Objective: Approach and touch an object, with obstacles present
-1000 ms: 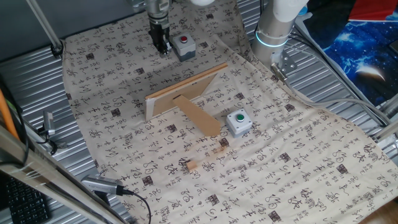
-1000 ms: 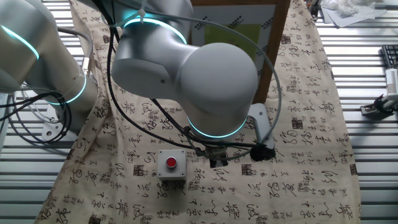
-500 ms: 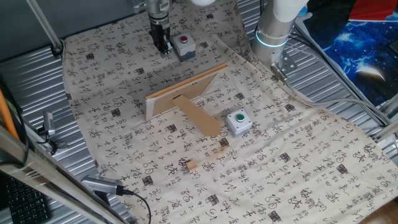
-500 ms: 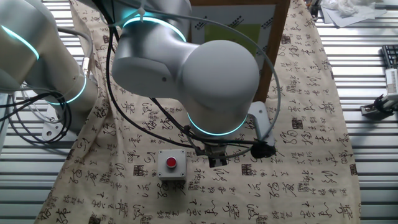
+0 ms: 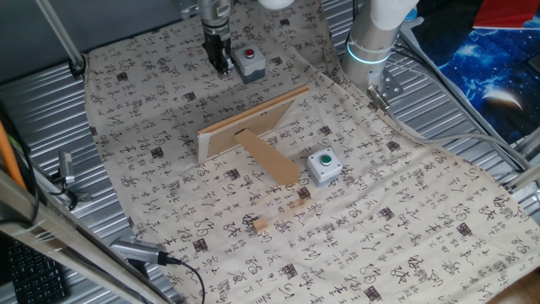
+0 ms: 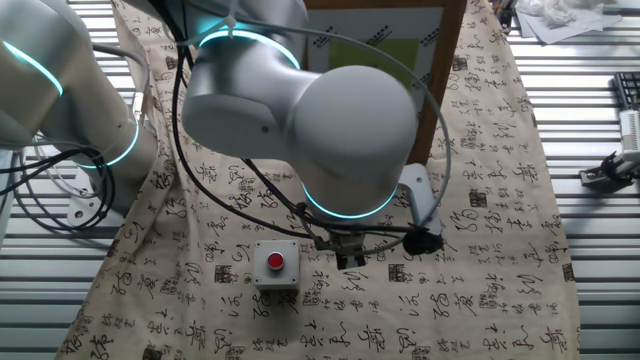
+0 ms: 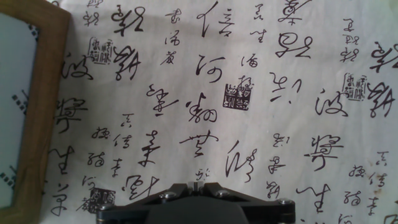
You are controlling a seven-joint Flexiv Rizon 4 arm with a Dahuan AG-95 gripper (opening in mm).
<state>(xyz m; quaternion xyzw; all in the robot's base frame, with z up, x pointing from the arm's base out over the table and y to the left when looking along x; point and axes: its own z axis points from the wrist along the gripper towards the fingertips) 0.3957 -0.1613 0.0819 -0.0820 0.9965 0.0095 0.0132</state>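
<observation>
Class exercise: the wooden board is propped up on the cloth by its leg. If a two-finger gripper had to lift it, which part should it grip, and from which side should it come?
Probably the board's raised top edge, coming from above. It stands tilted on its long lower edge, so that thin top rim is free on both faces for two fingers to straddle. Grip near mid-length for balance. The flat rounded prop leg lies low on the cloth, offering less to pinch.

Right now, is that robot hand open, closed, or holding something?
Hand: closed, fingers together, holding nothing; it hangs just above the cloth beside the red button box.
</observation>
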